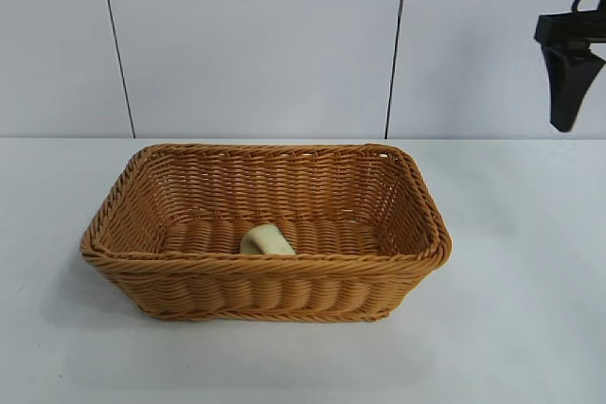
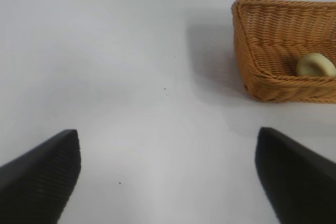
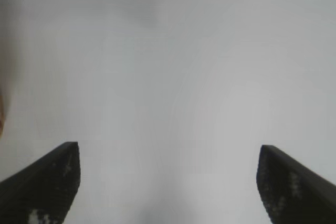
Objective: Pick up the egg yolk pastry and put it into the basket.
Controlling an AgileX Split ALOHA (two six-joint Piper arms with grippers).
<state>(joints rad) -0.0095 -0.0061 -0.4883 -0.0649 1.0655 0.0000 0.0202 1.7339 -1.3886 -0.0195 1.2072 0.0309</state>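
The pale cream egg yolk pastry (image 1: pixel 266 239) lies inside the orange-brown wicker basket (image 1: pixel 275 289), near its front wall. The left wrist view also shows the pastry (image 2: pixel 315 65) in the basket (image 2: pixel 262 72), well away from the arm. My left gripper (image 2: pixel 168 177) stands open over bare white table, nothing between its fingers. My right gripper (image 1: pixel 569 92) hangs high at the exterior view's upper right, off to the basket's right side. In its own wrist view the right gripper (image 3: pixel 168 182) is open and empty above the table.
The white table (image 1: pixel 521 281) spreads around the basket on all sides. Behind it rises a pale panelled wall (image 1: pixel 256 35) with dark vertical seams. The left arm does not show in the exterior view.
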